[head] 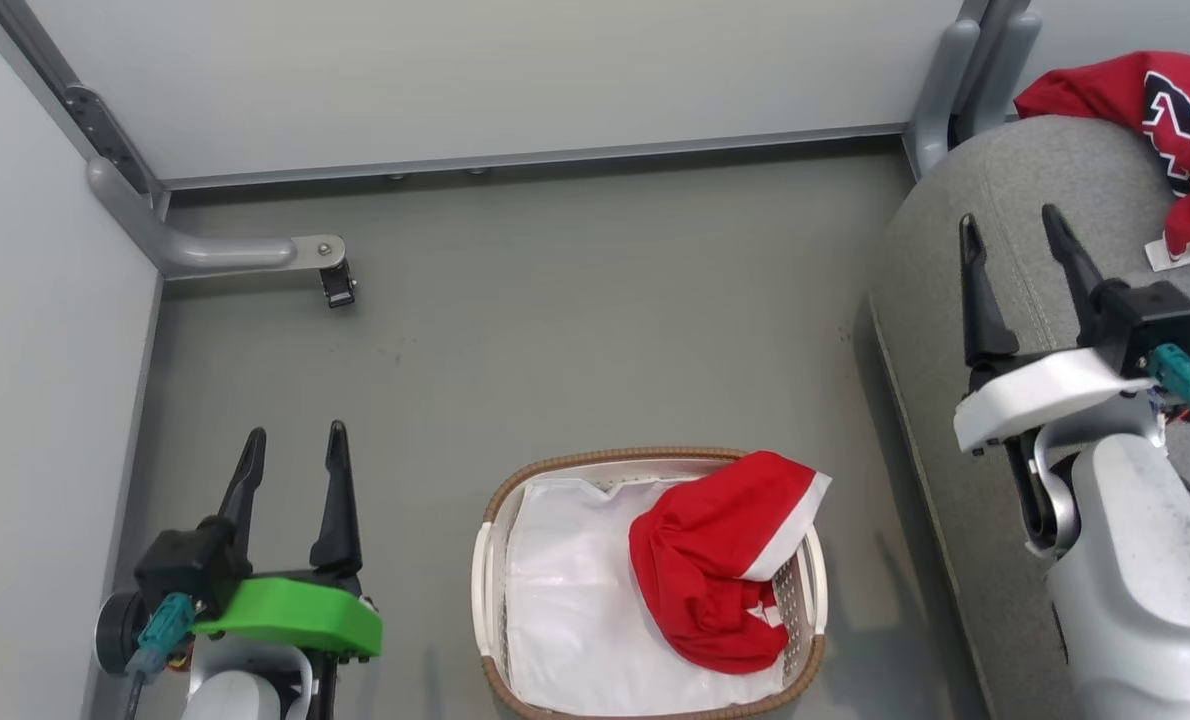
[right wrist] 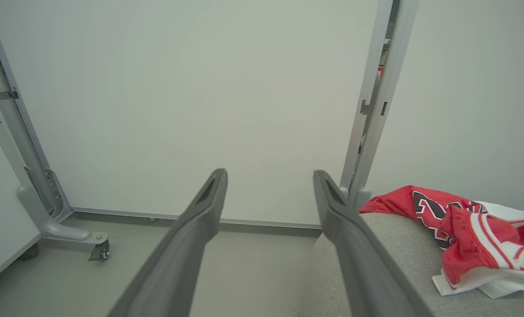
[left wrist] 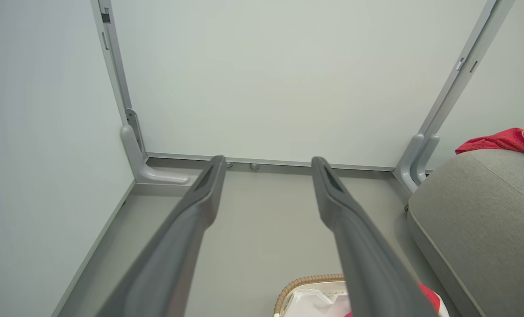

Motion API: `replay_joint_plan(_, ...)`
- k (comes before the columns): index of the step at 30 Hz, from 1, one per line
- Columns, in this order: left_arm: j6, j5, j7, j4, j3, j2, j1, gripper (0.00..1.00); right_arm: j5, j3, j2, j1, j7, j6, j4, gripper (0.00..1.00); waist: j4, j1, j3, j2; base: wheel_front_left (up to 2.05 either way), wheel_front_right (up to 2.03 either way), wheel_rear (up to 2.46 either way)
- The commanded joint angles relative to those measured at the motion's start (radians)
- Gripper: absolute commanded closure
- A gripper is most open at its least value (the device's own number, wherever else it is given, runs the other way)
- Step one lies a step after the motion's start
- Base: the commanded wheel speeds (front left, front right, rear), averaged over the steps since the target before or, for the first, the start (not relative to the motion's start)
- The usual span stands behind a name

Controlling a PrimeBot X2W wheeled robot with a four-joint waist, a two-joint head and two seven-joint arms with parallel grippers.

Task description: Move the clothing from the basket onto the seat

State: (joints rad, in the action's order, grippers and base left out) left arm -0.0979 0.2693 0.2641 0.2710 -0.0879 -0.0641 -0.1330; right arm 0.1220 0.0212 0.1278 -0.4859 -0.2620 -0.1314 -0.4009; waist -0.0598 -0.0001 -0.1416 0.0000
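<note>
Presently, garment [head: 715, 560] is bunched in basket [head: 615, 457], right side, long axis near-to-far; grey floor [head: 555, 330]; left pincer [head: 295, 432], right pincer [head: 1011, 215] held open, empty.

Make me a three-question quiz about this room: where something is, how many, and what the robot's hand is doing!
1. How many red garments lie in the laundry basket? A) none B) one C) three
2. Where is the red jersey with the black-and-white emblem? A) on the floor B) on the grey sofa C) hanging on the wall
3. How are the jaws of the right gripper? A) open, empty B) shut on cloth C) shut, empty
Answers: 1 B, one red bundle with white trim rests on the white liner. 2 B, it lies on the sofa's top. 3 A, a clear gap shows between them, nothing in it.
</note>
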Motion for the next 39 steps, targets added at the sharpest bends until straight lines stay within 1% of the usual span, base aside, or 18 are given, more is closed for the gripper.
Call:
replay_joint_plan(1, 0.0, -0.009, 0.001, -0.005, 0.017, 0.005, 0.03, 0.0, 0.004, 0.009, -0.01, 0.035, -0.005, 0.001, 0.019, 0.0, -0.016, 0.0001, 0.024, 0.0, 0.0, 0.0, 0.0)
replay_joint_plan(3, -0.003, -0.009, 0.001, -0.008, 0.037, 0.008, 0.057, 0.0, 0.004, 0.01, -0.034, 0.081, -0.004, 0.001, 0.042, 0.0, -0.016, 0.0001, 0.036, 0.0, 0.0, 0.0, 0.0)
replay_joint_plan(7, -0.002, 0.007, 0.001, -0.023, 0.067, 0.012, 0.106, 0.0, 0.001, -0.009, -0.063, 0.165, -0.004, 0.001, 0.089, 0.0, -0.014, 0.0001, 0.051, 0.0, 0.0, 0.0, 0.0)
replay_joint_plan(9, -0.002, 0.011, 0.001, -0.025, 0.075, 0.013, 0.133, 0.0, -0.01, -0.03, -0.07, 0.217, -0.004, 0.001, 0.104, 0.0, -0.013, 0.0001, 0.062, 0.0, 0.0, 0.0, 0.0)
replay_joint_plan(17, 0.012, 0.036, 0.001, -0.029, 0.062, 0.014, 0.2, 0.0, 0.035, -0.074, -0.075, 0.346, -0.004, 0.001, 0.134, 0.0, -0.008, 0.0001, 0.095, 0.0, 0.0, 0.0, 0.0)
replay_joint_plan(24, 0.014, 0.046, 0.001, -0.016, 0.047, 0.013, 0.204, 0.0, 0.045, -0.089, -0.076, 0.379, -0.005, 0.001, 0.138, 0.0, -0.004, 0.0001, 0.113, 0.0, 0.0, 0.0, 0.0)
replay_joint_plan(39, 0.011, 0.043, 0.001, -0.004, 0.033, 0.013, 0.188, 0.0, 0.048, -0.096, -0.076, 0.383, -0.005, 0.001, 0.123, 0.0, -0.001, 0.0001, 0.128, 0.0, 0.0, 0.0, 0.0)
